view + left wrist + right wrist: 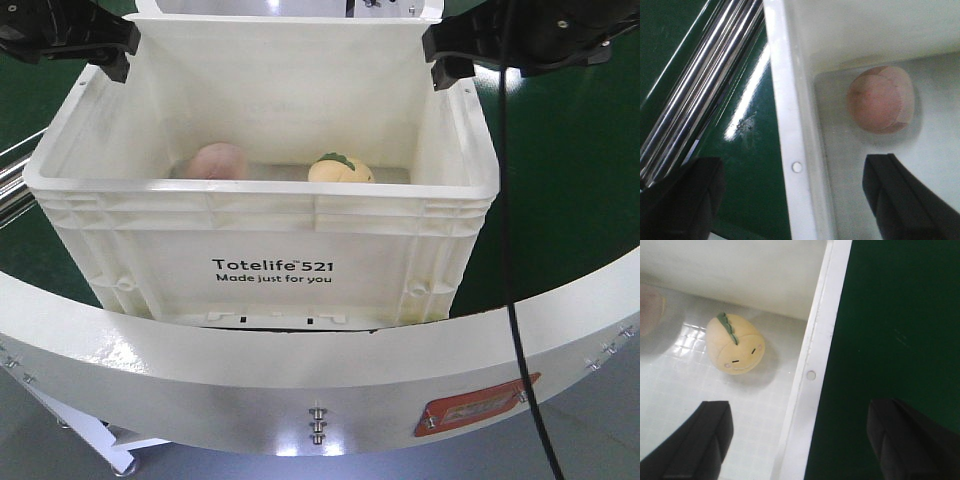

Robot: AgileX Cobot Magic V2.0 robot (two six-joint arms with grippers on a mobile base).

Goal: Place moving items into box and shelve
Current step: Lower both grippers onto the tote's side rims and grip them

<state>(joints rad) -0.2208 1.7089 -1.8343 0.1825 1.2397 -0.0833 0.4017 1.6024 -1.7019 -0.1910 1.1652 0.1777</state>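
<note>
The white box with black "Totelife 521" print stands on the green surface. Both moving items lie on its floor: the pinkish-brown round plush on the left and the yellow-orange plush with the green leaf on the right. My left gripper is open, its fingers straddling the box's left rim, with the pink plush ahead inside. My right gripper is open astride the right rim, and the yellow plush lies just inside. Neither rim is clamped.
Chrome rails run along the green surface left of the box. A white curved frame with an orange label crosses in front. A black cable hangs down at the right.
</note>
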